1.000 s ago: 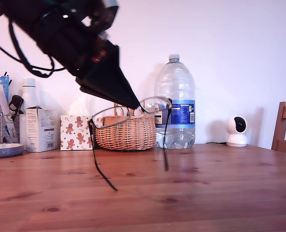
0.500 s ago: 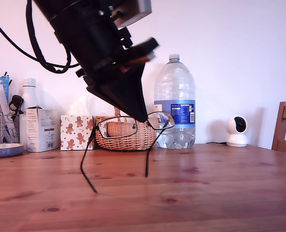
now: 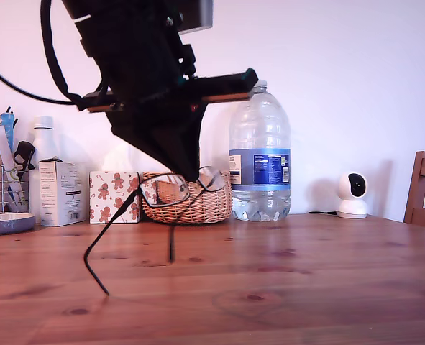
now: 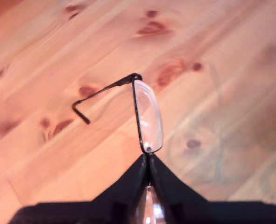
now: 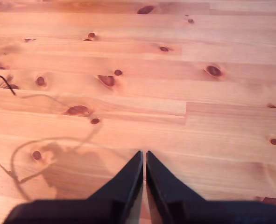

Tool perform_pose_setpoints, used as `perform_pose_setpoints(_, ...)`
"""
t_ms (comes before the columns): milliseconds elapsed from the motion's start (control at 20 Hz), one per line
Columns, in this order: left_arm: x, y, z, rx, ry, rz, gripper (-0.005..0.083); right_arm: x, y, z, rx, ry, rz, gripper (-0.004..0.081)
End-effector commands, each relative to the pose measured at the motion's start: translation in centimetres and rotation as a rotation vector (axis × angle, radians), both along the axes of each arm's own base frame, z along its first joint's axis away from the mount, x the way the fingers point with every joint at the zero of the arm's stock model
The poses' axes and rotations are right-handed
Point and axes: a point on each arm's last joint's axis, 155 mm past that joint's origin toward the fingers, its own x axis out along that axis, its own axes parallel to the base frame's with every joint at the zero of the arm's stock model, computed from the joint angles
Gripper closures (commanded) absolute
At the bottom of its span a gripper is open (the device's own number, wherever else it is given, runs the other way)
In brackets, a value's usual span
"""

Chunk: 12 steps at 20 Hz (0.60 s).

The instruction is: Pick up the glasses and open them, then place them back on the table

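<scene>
The glasses [image 3: 176, 192] hang above the counter [image 3: 305, 280], both arms unfolded and pointing down, one tip low near the wood. My first gripper [image 4: 148, 157] has its jaws pinched on the frame at the bridge. My second gripper [image 5: 144, 156] hovers over bare wood, jaws nearly closed and holding nothing. To set them down well, lower slowly, level the frame so both arm tips land together, then release.
</scene>
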Motion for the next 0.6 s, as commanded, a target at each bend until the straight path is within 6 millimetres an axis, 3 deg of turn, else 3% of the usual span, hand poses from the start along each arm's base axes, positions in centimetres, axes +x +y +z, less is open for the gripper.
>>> perform_pose_setpoints(0, -0.5, -0.7, -2.2, 0.032, 0.032, -0.004, 0.0795, 0.0, 0.0, -0.3, 0.007, 0.004, -0.004, 0.0783)
perform_pose_setpoints(200, -1.3, -2.2, -4.4, 0.056, 0.050, -0.033, 0.0795, 0.0, 0.0, -0.3, 0.008, 0.003, -0.004, 0.0783)
perform_pose_setpoints(550, -3.1, -4.3, -5.1, -0.024, 0.125, -0.054, 0.0795, 0.0, 0.0, -0.3, 0.007, 0.004, -0.004, 0.0783)
